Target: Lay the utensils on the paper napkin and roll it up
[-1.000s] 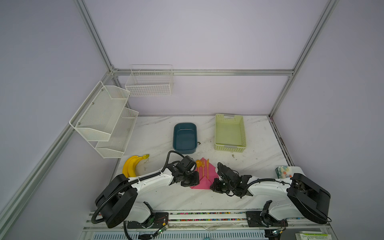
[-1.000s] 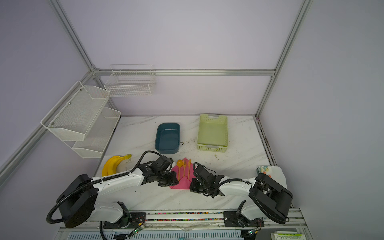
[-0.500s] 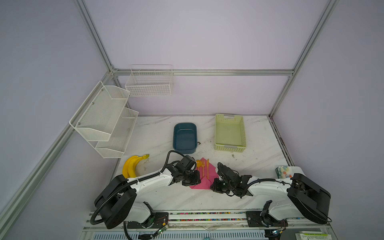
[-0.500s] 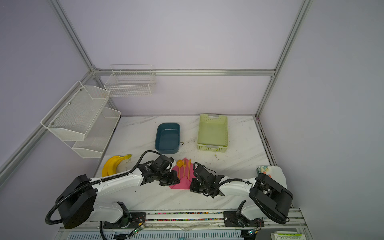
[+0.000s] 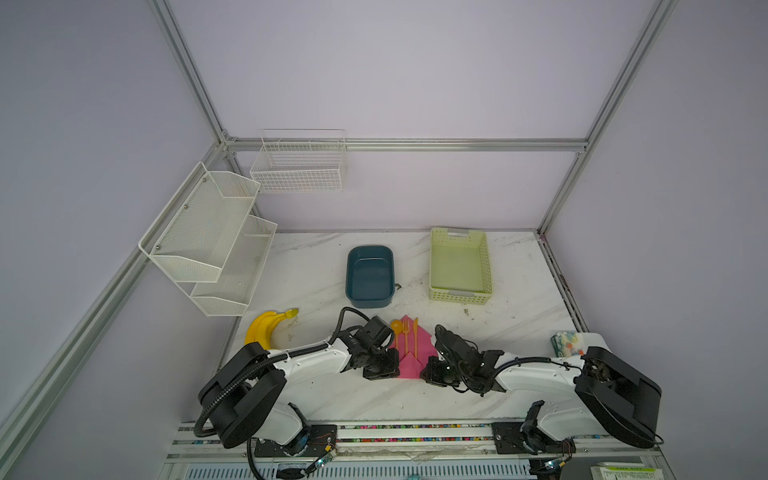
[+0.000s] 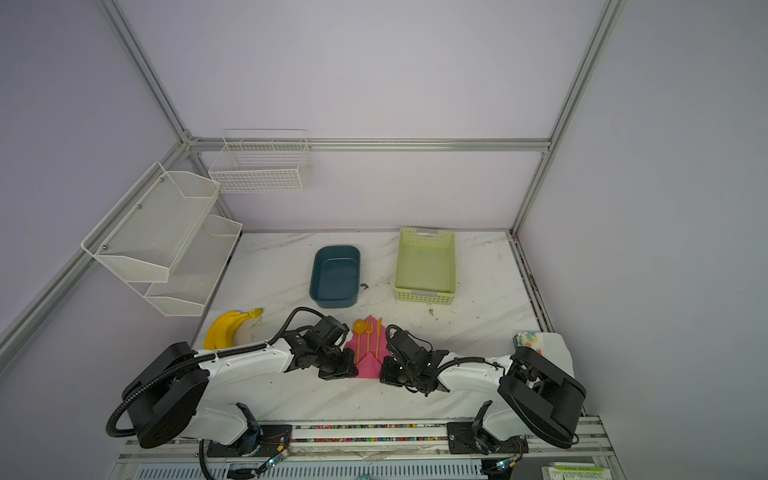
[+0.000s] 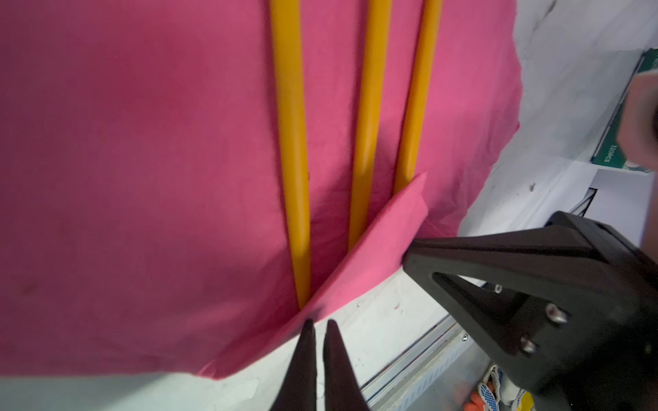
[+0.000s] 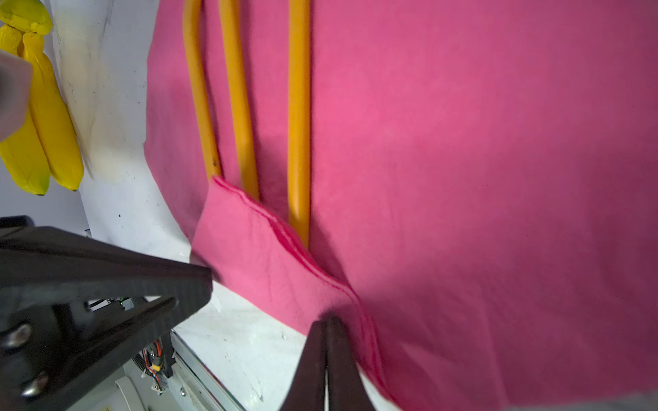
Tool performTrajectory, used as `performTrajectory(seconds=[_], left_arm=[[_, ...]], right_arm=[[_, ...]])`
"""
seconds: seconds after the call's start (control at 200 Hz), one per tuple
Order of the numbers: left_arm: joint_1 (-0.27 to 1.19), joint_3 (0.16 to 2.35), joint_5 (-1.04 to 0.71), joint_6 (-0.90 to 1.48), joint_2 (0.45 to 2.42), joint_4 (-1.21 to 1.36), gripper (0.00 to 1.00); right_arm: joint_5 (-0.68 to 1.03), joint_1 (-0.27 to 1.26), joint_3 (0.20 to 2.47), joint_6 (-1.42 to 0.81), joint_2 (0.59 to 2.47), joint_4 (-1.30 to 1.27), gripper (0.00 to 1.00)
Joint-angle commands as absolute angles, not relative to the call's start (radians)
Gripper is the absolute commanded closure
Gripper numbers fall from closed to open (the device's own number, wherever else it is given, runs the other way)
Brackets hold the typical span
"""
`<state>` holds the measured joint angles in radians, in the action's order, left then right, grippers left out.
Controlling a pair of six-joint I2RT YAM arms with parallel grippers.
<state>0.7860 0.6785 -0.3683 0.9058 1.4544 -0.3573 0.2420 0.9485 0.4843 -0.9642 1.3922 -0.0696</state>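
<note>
The pink paper napkin (image 5: 424,347) lies at 6 o'clock from the blue tub (image 5: 370,276), with its near corner folded up. The left gripper (image 7: 318,329) at its 7 o'clock and the right gripper (image 8: 325,323) at its 5 o'clock are squeezed closed at that fold. The utensils (image 5: 406,332) lie on the napkin. I think most of the rolling is left.

White marble counter (image 5: 519,316): dark blue tub (image 5: 369,274) mid-back, pale green slotted basket (image 5: 459,266) just beside it toward the back right corner, apart, both upright. Yellow banana bunch (image 5: 262,328) at the left edge. Patterned tissue packet (image 5: 564,343) at the right edge. Two-tier white mesh shelf (image 5: 208,237) on the left wall, white wire basket (image 5: 299,166) on the back wall. Green-white box (image 5: 623,471) past the front right corner, off the counter
</note>
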Motion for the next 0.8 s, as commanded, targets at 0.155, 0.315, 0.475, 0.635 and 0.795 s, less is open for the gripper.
performTrajectory(seconds=[0.155, 0.315, 0.475, 0.635, 0.795], left_arm=[[0.788, 0.645, -0.366, 0.905, 1.47, -0.318, 0.92], [0.788, 0.641, -0.339, 0.9, 1.484, -0.338, 0.93], [0.788, 0.639, -0.305, 0.882, 1.482, -0.374, 0.93], [0.788, 0.635, -0.303, 0.877, 1.498, -0.377, 0.93], [0.788, 0.629, -0.296, 0.877, 1.499, -0.379, 0.93]], right_arm=[[0.207, 0.946, 0.474, -0.982, 1.39, 0.006, 0.9], [0.207, 0.945, 0.473, -0.982, 1.387, 0.007, 0.9], [0.207, 0.944, 0.472, -0.982, 1.385, 0.008, 0.9], [0.207, 0.945, 0.478, -0.983, 1.385, 0.014, 0.9], [0.204, 0.945, 0.48, -0.983, 1.379, 0.025, 0.9]])
